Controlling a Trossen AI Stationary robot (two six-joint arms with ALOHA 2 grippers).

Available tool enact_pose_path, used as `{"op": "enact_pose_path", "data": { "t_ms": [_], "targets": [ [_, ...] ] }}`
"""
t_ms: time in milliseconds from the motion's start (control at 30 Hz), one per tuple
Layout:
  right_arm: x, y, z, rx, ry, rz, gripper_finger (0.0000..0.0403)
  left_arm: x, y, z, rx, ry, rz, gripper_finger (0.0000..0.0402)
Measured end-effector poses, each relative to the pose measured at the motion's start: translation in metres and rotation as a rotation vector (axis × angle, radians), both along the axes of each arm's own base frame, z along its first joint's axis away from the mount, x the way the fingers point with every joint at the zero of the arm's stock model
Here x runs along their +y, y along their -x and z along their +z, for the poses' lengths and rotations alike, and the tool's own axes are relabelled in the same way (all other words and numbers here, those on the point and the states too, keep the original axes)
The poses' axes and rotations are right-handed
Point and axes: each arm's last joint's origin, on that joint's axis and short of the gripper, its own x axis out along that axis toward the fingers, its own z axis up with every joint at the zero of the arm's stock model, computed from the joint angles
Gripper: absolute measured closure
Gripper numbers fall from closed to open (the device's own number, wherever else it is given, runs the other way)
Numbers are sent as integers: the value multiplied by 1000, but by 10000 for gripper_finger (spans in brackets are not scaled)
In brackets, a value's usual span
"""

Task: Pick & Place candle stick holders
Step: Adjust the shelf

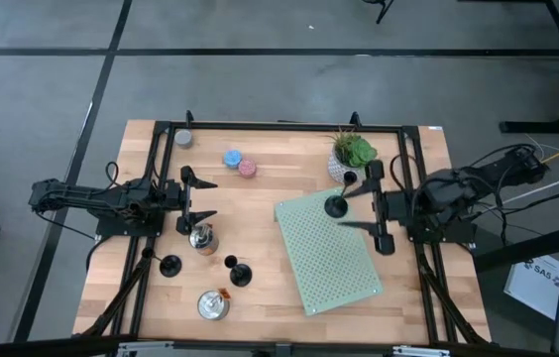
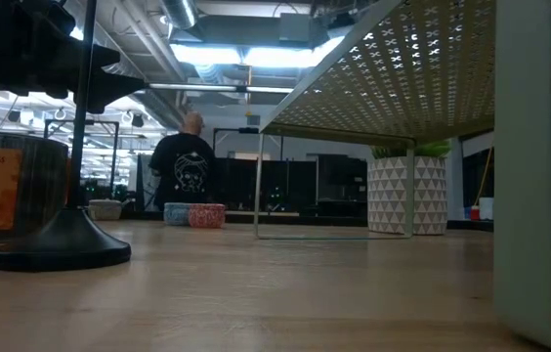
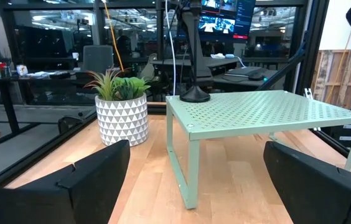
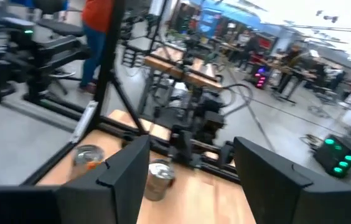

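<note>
Candle stick holders sit in two places in your high view: one [image 1: 336,206] stands on the upper right corner of the pale green perforated shelf [image 1: 334,263] at the centre right, and two more [image 1: 169,266] [image 1: 239,274] rest on the wooden table [image 1: 279,159] at the lower left, near each other but apart. Your right gripper [image 1: 363,205] is just right of the holder on the shelf, fingers spread with nothing between them. Your left gripper [image 1: 198,198] is at the centre left, fingers also spread and empty, with a silver tin [image 1: 202,239] just below it. A second silver tin [image 1: 213,304] lies lower down. A blue candle [image 1: 232,158] and a pink candle [image 1: 248,169] sit side by side at the upper centre, and a potted plant [image 1: 351,154] stands above the shelf.
</note>
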Motion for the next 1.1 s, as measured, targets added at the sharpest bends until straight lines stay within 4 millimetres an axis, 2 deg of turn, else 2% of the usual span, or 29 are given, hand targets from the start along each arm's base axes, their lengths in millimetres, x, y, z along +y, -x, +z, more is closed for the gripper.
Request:
{"op": "enact_pose_path", "data": {
  "t_ms": [167, 400, 733, 933, 1100],
  "targets": [
    [24, -1, -3, 22, 9, 90, 169, 0, 0, 0, 0, 0, 0, 34],
    [57, -1, -20, 129, -56, 183, 169, 0, 0, 0, 0, 0, 1, 34],
    [102, -7, -59, 419, -257, 266, 169, 0, 0, 0, 0, 0, 0, 34],
    [130, -10, -89, 568, -255, 281, 172, 0, 0, 0, 1, 0, 0, 34],
    [142, -4, -105, 674, -245, 263, 216, 0, 0, 0, 0, 0, 0, 34]
  ]
}}
